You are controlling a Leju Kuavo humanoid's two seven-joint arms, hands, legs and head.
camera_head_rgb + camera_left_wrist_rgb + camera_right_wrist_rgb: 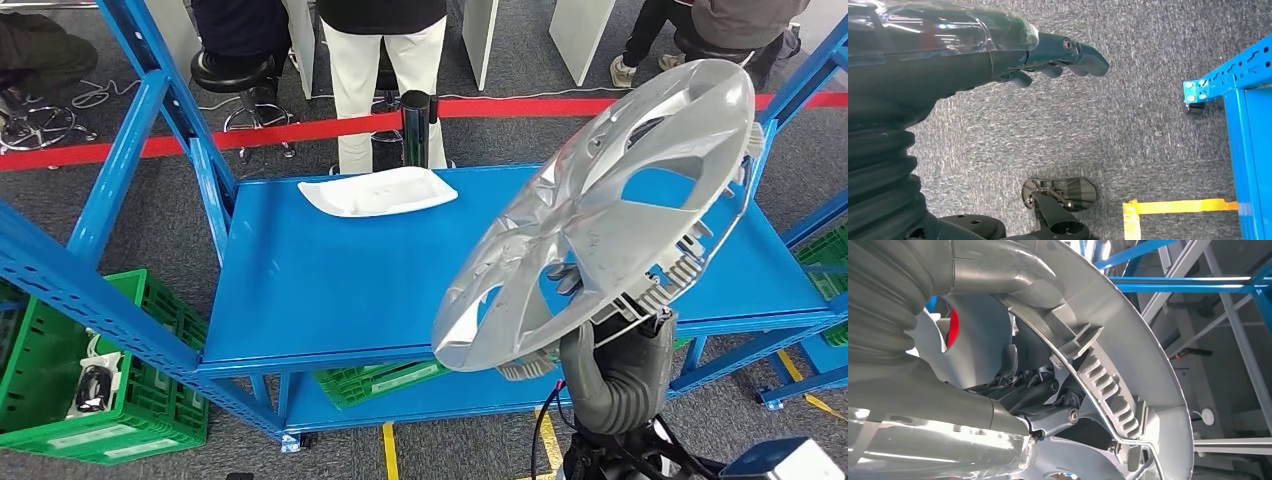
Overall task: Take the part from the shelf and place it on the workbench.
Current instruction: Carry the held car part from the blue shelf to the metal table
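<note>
Here the wheel cover [610, 215] is held aloft at its lower rim by the right hand [1048, 405], fingers apparently hooked through a spoke opening. Light, stiff, awkwardly broad plastic; a rim grip is favoured.

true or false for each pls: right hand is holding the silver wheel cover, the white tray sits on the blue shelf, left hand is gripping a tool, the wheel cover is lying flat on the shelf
1. The right hand holds the silver wheel cover. True.
2. The white tray sits on the blue shelf. True.
3. The left hand grips a tool. False: it holds nothing and hangs over the carpet floor.
4. The wheel cover lies flat on the shelf. False: it is held up, tilted, above the shelf.
</note>
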